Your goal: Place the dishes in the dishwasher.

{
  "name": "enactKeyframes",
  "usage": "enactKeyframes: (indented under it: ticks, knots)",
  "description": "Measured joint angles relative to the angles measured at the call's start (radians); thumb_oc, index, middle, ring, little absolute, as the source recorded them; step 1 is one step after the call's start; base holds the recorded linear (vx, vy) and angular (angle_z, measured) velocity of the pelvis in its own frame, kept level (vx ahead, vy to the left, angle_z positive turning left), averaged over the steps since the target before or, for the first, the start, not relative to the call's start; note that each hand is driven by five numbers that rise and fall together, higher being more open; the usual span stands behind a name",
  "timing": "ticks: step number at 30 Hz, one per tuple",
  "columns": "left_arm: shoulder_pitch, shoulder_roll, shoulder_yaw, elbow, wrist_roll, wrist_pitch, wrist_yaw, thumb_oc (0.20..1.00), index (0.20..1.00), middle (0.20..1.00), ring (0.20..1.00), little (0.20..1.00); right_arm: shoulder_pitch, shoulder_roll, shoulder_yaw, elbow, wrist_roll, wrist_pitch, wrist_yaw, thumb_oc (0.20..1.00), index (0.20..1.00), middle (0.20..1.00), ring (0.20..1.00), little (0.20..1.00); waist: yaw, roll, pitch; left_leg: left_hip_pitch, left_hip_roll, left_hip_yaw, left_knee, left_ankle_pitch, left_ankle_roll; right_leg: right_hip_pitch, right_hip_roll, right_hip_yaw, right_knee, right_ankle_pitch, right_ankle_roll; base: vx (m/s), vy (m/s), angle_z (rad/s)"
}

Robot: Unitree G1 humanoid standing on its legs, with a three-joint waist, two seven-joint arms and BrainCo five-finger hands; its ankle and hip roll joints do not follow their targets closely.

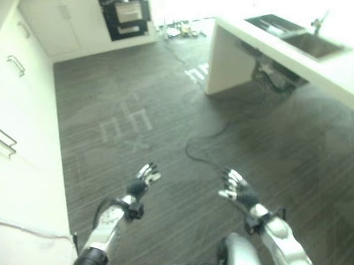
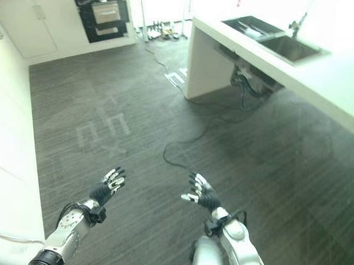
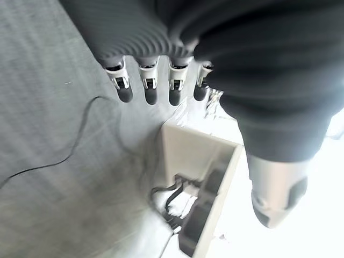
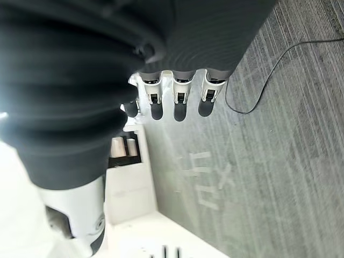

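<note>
Both hands hang over the dark striped floor, holding nothing. My left hand (image 1: 143, 181) is open with its fingers (image 3: 148, 86) straight. My right hand (image 1: 236, 186) is open too, its fingers (image 4: 180, 102) relaxed. Far across the room, a dark appliance (image 1: 127, 12) set in the white back cabinets has light racks showing inside. At the far right a white counter (image 1: 346, 70) carries a sink (image 1: 315, 45) with a tap. Beside the sink is a dark basin (image 1: 272, 23) with pale items I cannot make out.
White cabinets (image 1: 23, 130) with metal handles line the left side. The counter's white end panel (image 1: 228, 64) stands on the floor ahead to the right. Pale tape marks (image 1: 127, 124) lie on the floor between me and the appliance.
</note>
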Motion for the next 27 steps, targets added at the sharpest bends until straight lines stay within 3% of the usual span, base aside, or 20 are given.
enactKeyframes:
  ticks: [2, 4, 5, 6, 7, 10, 11, 12, 13, 15, 16, 17, 18, 19, 20, 21, 23, 25, 26, 27]
  knots:
    - [0.057, -0.019, 0.002, 0.013, 0.000, 0.012, -0.001, 1.000, 1.000, 1.000, 1.000, 1.000, 0.027, -0.044, -0.037, 0.069, -0.001, -0.005, 0.002, 1.000, 1.000, 1.000, 1.000, 1.000, -0.034, -0.006, 0.000, 0.102, -0.038, -0.020, 0.031, -0.026, -0.029, -0.008, 0.013, 0.032, -0.035, 0.050, -0.088, 0.59, -0.249, 1.12]
    - [0.144, -0.050, 0.004, 0.015, 0.000, 0.012, -0.006, 1.000, 1.000, 1.000, 1.000, 1.000, 0.017, -0.086, -0.035, 0.071, -0.001, -0.018, 0.006, 1.000, 1.000, 1.000, 1.000, 1.000, -0.022, 0.002, -0.013, 0.129, -0.095, 0.002, 0.192, -0.052, -0.097, 0.023, 0.065, 0.001, -0.079, 0.042, -0.248, 0.61, -0.311, 0.09]
    - [0.170, -0.071, 0.004, 0.030, 0.000, 0.015, -0.010, 1.000, 1.000, 1.000, 1.000, 1.000, 0.002, -0.100, -0.040, 0.061, 0.000, -0.026, 0.006, 1.000, 1.000, 1.000, 1.000, 1.000, -0.026, 0.023, -0.023, 0.133, -0.119, 0.012, 0.242, -0.056, -0.133, 0.056, 0.078, 0.012, -0.123, 0.111, -0.303, 0.48, -0.291, -0.61]
    - [0.178, -0.077, -0.009, 0.035, 0.000, 0.024, -0.018, 1.000, 1.000, 1.000, 1.000, 1.000, -0.044, -0.096, -0.053, 0.083, -0.001, -0.021, 0.001, 1.000, 1.000, 1.000, 1.000, 1.000, -0.002, 0.070, -0.009, 0.111, -0.106, 0.019, 0.330, -0.129, -0.098, 0.061, 0.066, -0.002, -0.080, 0.207, -0.308, 0.54, -0.342, -0.37]
    - [0.164, -0.033, -0.014, 0.036, 0.000, 0.024, -0.023, 1.000, 1.000, 1.000, 1.000, 1.000, -0.051, -0.073, -0.040, 0.083, -0.005, -0.018, -0.003, 1.000, 1.000, 1.000, 1.000, 1.000, 0.000, 0.045, 0.003, 0.114, -0.069, 0.020, 0.357, -0.192, -0.056, 0.094, 0.063, 0.088, -0.065, 0.325, -0.293, 0.48, -0.315, -0.17]
    - [0.110, 0.030, 0.005, 0.036, -0.004, 0.021, -0.020, 1.000, 1.000, 1.000, 1.000, 1.000, -0.098, -0.056, 0.010, 0.047, -0.093, -0.020, -0.019, 1.000, 1.000, 1.000, 1.000, 1.000, 0.014, -0.049, 0.003, -0.012, 0.080, 0.013, 0.355, -0.242, -0.080, 0.193, 0.036, 0.132, -0.060, 0.264, -0.231, 0.43, -0.321, 0.03]
    - [0.102, 0.023, 0.007, 0.023, -0.005, 0.025, -0.018, 1.000, 1.000, 1.000, 1.000, 1.000, -0.129, -0.081, 0.013, 0.011, -0.114, -0.023, -0.021, 1.000, 1.000, 1.000, 1.000, 1.000, -0.001, -0.032, 0.006, -0.048, 0.147, 0.011, 0.250, -0.217, -0.044, 0.183, 0.042, 0.108, -0.013, 0.224, -0.173, 0.37, -0.338, -0.30]
    - [0.107, -0.008, 0.006, 0.004, -0.005, 0.039, -0.014, 1.000, 1.000, 1.000, 1.000, 1.000, -0.155, -0.119, 0.019, -0.006, -0.124, -0.020, -0.024, 1.000, 1.000, 1.000, 1.000, 1.000, -0.011, 0.025, -0.013, -0.032, 0.176, 0.065, 0.227, -0.214, -0.016, 0.158, 0.033, 0.049, 0.083, 0.163, -0.141, 0.35, -0.364, -0.34]
    - [0.105, -0.029, -0.003, -0.019, -0.005, 0.041, -0.013, 1.000, 1.000, 1.000, 1.000, 1.000, -0.155, -0.150, 0.017, -0.034, -0.131, -0.013, -0.025, 1.000, 1.000, 1.000, 1.000, 1.000, -0.019, 0.046, -0.036, -0.033, 0.189, 0.071, 0.245, -0.203, -0.047, 0.146, 0.033, 0.028, 0.163, 0.108, -0.103, 0.34, -0.383, -0.59]
    - [0.106, -0.030, -0.022, -0.007, -0.005, 0.030, -0.007, 1.000, 1.000, 1.000, 1.000, 1.000, -0.156, -0.156, -0.001, -0.055, -0.132, -0.013, -0.016, 1.000, 1.000, 1.000, 1.000, 1.000, -0.024, -0.021, -0.057, -0.220, 0.179, 0.095, 0.694, -0.161, -0.165, 0.217, 0.030, 0.054, 0.153, -0.033, -0.165, 0.32, -0.398, -0.80]
    - [0.125, -0.050, -0.043, 0.000, -0.004, 0.033, -0.003, 1.000, 1.000, 1.000, 1.000, 1.000, -0.145, -0.163, -0.029, -0.058, -0.130, -0.010, -0.016, 1.000, 1.000, 1.000, 1.000, 1.000, -0.022, -0.020, -0.059, -0.382, 0.197, 0.085, 0.992, 0.083, -0.170, 0.278, 0.052, 0.107, 0.076, -0.017, -0.191, 0.28, -0.348, -0.92]
    - [0.132, -0.056, -0.043, -0.004, -0.004, 0.033, -0.003, 1.000, 1.000, 1.000, 1.000, 1.000, -0.136, -0.175, -0.030, -0.070, -0.130, -0.007, -0.015, 1.000, 1.000, 1.000, 1.000, 1.000, -0.024, -0.026, -0.058, -0.478, 0.195, 0.055, 1.115, 0.167, -0.171, 0.306, 0.051, 0.124, 0.046, -0.014, -0.195, 0.20, -0.219, -0.86]
    - [0.133, -0.055, -0.031, -0.024, -0.001, 0.034, -0.003, 1.000, 1.000, 1.000, 1.000, 1.000, -0.104, -0.174, -0.064, -0.099, -0.124, -0.002, -0.016, 1.000, 1.000, 1.000, 1.000, 1.000, -0.014, -0.049, -0.042, -0.648, 0.187, 0.029, 1.260, 0.129, -0.102, 0.348, 0.047, 0.160, -0.003, -0.015, -0.201, 0.22, -0.088, -0.83]
    - [0.136, -0.048, -0.010, -0.047, -0.001, 0.028, -0.002, 1.000, 1.000, 1.000, 1.000, 1.000, -0.109, -0.154, -0.073, -0.099, -0.107, 0.000, -0.020, 1.000, 1.000, 1.000, 1.000, 1.000, 0.013, -0.094, -0.014, -0.715, 0.176, 0.043, 1.178, 0.093, -0.053, 0.402, 0.018, 0.196, -0.044, 0.018, -0.168, 0.23, -0.010, -0.86]
    - [0.143, -0.040, -0.008, -0.049, -0.001, 0.028, -0.002, 1.000, 1.000, 1.000, 1.000, 1.000, -0.109, -0.147, -0.073, -0.102, -0.105, -0.001, -0.021, 1.000, 1.000, 1.000, 1.000, 1.000, 0.018, -0.109, -0.006, -0.727, 0.166, 0.045, 1.084, 0.092, -0.050, 0.436, 0.009, 0.203, -0.070, 0.023, -0.155, 0.31, 0.040, -1.12]
    - [0.174, -0.029, 0.007, -0.073, -0.001, 0.029, -0.002, 1.000, 1.000, 1.000, 1.000, 1.000, -0.109, -0.147, -0.070, -0.118, -0.065, -0.003, -0.020, 1.000, 1.000, 1.000, 1.000, 1.000, 0.020, -0.108, -0.007, -0.712, 0.165, 0.044, 0.822, 0.093, -0.047, 0.526, 0.007, 0.211, -0.142, 0.015, -0.124, 0.38, 0.137, -1.03]
    - [0.211, -0.012, 0.030, -0.147, -0.001, 0.024, -0.003, 1.000, 1.000, 1.000, 1.000, 1.000, -0.094, -0.144, -0.080, -0.170, -0.008, -0.002, -0.027, 1.000, 1.000, 1.000, 1.000, 1.000, 0.000, -0.047, -0.016, -0.621, 0.157, 0.098, 0.421, 0.106, -0.035, 0.648, 0.035, 0.234, -0.210, -0.012, -0.082, 0.41, 0.172, -0.86]
    - [0.217, -0.024, 0.083, -0.160, -0.002, 0.006, -0.012, 1.000, 1.000, 1.000, 1.000, 1.000, -0.071, -0.123, -0.085, -0.217, 0.013, -0.003, -0.024, 1.000, 1.000, 1.000, 1.000, 1.000, -0.011, 0.000, -0.033, -0.482, 0.073, 0.009, -0.009, 0.092, -0.006, 0.724, 0.035, 0.294, -0.240, -0.050, -0.021, 0.40, 0.165, -1.03]
    - [0.224, -0.043, 0.106, -0.158, -0.003, -0.010, -0.012, 1.000, 1.000, 1.000, 1.000, 1.000, -0.053, -0.096, -0.067, -0.205, 0.017, -0.002, -0.020, 1.000, 1.000, 1.000, 1.000, 1.000, 0.016, -0.010, -0.037, -0.426, 0.033, -0.088, -0.001, 0.177, 0.027, 0.726, 0.003, 0.350, -0.190, -0.113, 0.066, 0.53, 0.258, -1.69]
    - [0.222, -0.036, 0.103, -0.161, -0.001, -0.023, -0.029, 1.000, 1.000, 1.000, 1.000, 1.000, -0.037, -0.101, -0.069, -0.208, 0.024, -0.004, -0.009, 1.000, 1.000, 1.000, 1.000, 1.000, 0.031, -0.021, -0.027, -0.407, 0.030, -0.092, 0.087, 0.242, 0.041, 0.712, 0.007, 0.396, -0.198, -0.116, 0.060, 0.47, 0.278, -1.56]
